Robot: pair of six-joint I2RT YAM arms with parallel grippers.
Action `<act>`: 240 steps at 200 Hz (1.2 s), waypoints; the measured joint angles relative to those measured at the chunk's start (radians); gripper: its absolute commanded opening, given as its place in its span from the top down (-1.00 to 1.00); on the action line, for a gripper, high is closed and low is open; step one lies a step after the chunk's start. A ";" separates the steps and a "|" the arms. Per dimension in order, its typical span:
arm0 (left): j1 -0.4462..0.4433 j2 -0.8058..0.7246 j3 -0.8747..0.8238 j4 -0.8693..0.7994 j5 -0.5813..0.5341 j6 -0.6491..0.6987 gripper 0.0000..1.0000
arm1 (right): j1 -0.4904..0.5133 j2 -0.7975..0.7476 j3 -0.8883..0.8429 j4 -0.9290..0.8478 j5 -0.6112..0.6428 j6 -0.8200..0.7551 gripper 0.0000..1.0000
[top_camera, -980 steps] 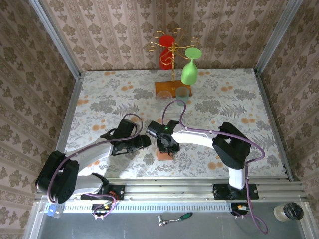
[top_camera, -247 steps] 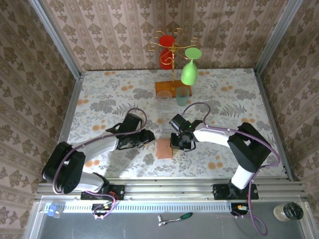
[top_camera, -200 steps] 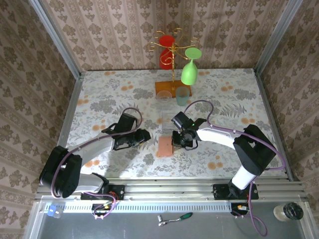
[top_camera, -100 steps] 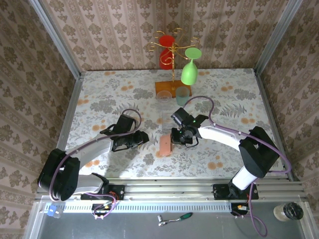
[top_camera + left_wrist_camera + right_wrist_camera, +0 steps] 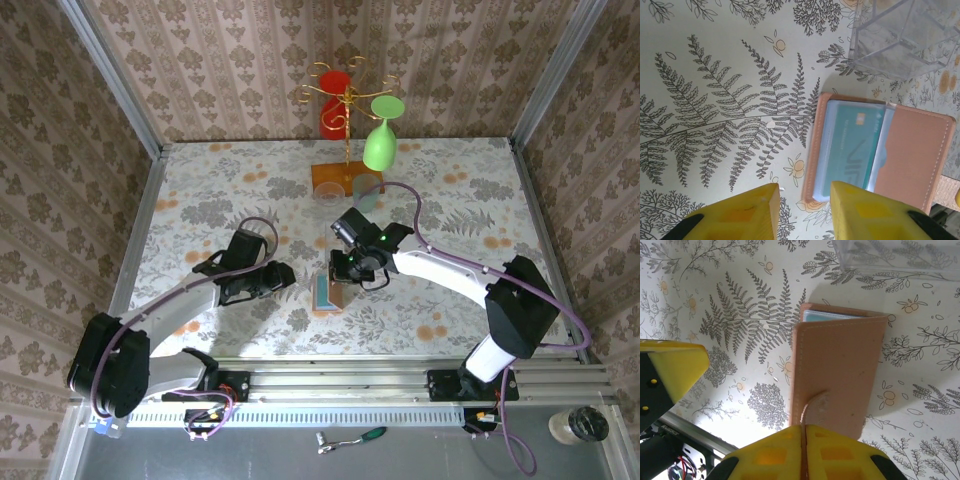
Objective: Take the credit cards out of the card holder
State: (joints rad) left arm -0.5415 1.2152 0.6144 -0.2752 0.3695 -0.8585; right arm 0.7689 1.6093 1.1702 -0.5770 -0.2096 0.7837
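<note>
So, the wallet (image 5: 912, 155) lies half open in the middle of the table (image 5: 715, 100). The right gripper (image 5: 802, 440) is pinched shut on its strap (image 5: 815, 407), I think. The left gripper (image 5: 805, 192) hangs beside it, fingers apart. The teal card (image 5: 852, 145) sits in its pocket; no card is out yet.

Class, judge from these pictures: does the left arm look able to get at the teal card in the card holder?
Probably yes. The right gripper pinches the card holder and holds its cover lifted, so the teal card lies exposed. The left gripper hangs open just beside it, with nothing between.
</note>
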 measured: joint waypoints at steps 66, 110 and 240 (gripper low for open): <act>-0.009 0.071 0.000 0.027 0.012 0.000 0.40 | -0.006 -0.017 -0.014 -0.063 0.047 -0.012 0.80; -0.069 0.169 0.006 0.072 0.019 -0.005 0.48 | -0.032 -0.058 -0.058 -0.138 0.129 -0.048 0.79; -0.120 0.284 0.010 0.229 0.047 -0.072 0.74 | -0.074 -0.020 -0.185 -0.134 0.205 -0.077 0.79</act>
State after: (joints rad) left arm -0.6613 1.4994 0.6243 -0.0460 0.4168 -0.9310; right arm 0.6945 1.5890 0.9848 -0.7113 -0.0048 0.7067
